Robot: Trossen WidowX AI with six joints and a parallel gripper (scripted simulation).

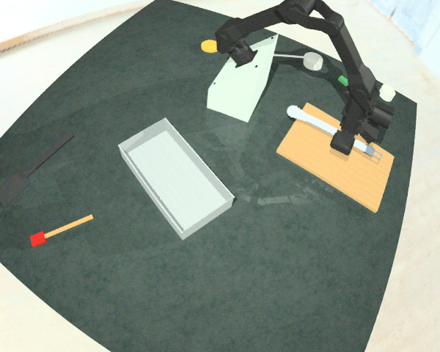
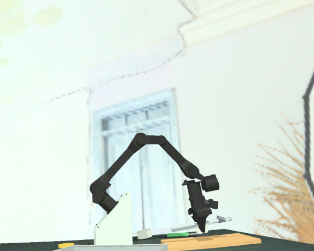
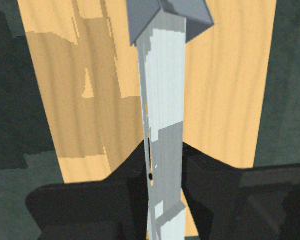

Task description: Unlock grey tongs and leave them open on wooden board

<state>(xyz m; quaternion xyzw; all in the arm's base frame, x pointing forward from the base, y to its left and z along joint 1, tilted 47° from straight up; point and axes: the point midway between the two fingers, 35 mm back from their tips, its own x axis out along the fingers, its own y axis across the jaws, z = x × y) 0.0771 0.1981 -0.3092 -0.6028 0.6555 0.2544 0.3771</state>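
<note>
The grey tongs (image 1: 318,122) (image 2: 182,229) (image 3: 167,100) are held above the wooden board (image 1: 326,163) (image 2: 233,240) (image 3: 220,75). In the exterior view they tilt: the rounded tip end at the left is lower, the hinge end with its wire loop is higher at the right. My gripper (image 1: 342,145) (image 2: 203,230) (image 3: 158,141) points down and is shut on the tongs' arms. The arms look pressed close together; whether the lock is released cannot be seen. The roasting tin (image 1: 209,220) (image 2: 111,247) stands apart from them, its inside bare.
The pale robot mount (image 1: 235,91) (image 2: 116,229) stands behind the tin. A measuring cup (image 1: 312,61) (image 2: 144,234), a green object (image 1: 342,81) (image 2: 177,234) and a white cylinder (image 1: 386,92) are behind the board. A black spatula (image 1: 13,187) and a red-headed tool (image 1: 38,239) lie left.
</note>
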